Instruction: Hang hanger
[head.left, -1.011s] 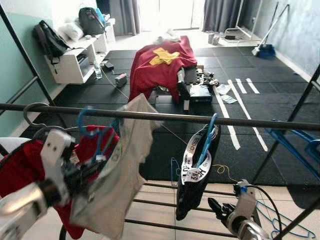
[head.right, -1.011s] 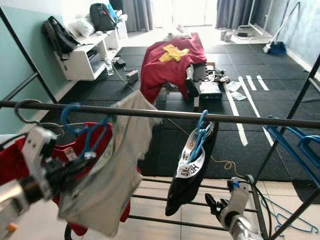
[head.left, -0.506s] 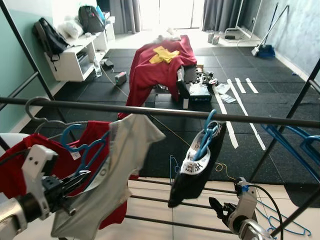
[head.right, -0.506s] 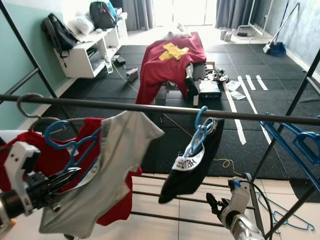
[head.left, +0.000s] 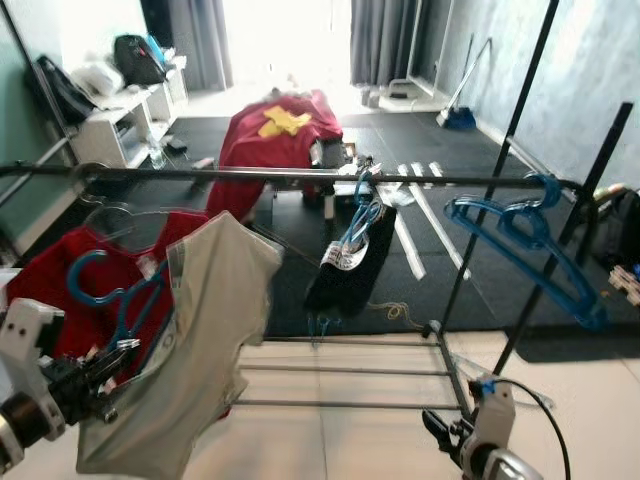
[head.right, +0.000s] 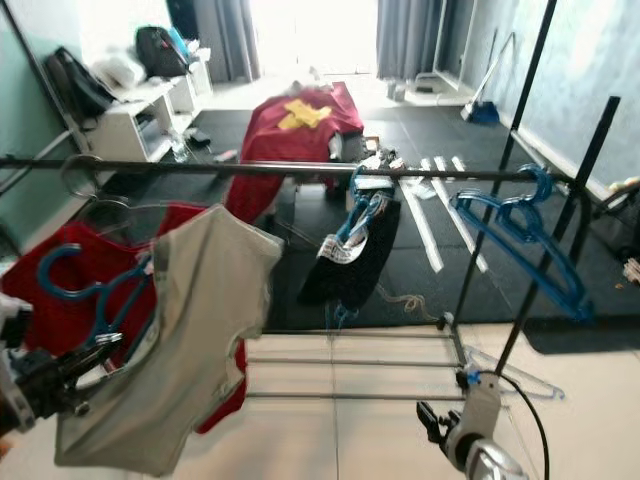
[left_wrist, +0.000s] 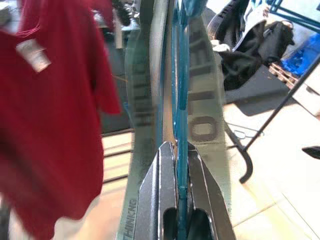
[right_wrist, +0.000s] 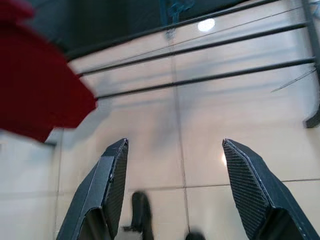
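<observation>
- The left gripper (head.left: 105, 362) has dropped lower, still clenched on the blue hanger (head.left: 120, 305) with its grey underpants (head.left: 205, 330).
- Its hook sits well below the rail (head.left: 300, 176) above: unhung.
- The right gripper (right_wrist: 175, 195) idles, fingers spread.

Rail (head.left: 300, 176): spans left to right. Garment on hanger (head.left: 350, 262): hangs at rail's middle. Empty hangers (head.left: 520, 245): rail's right end. T-shirt (head.left: 190, 340): near left, below rail. Draped furniture (head.left: 280, 135): far, behind rail.
</observation>
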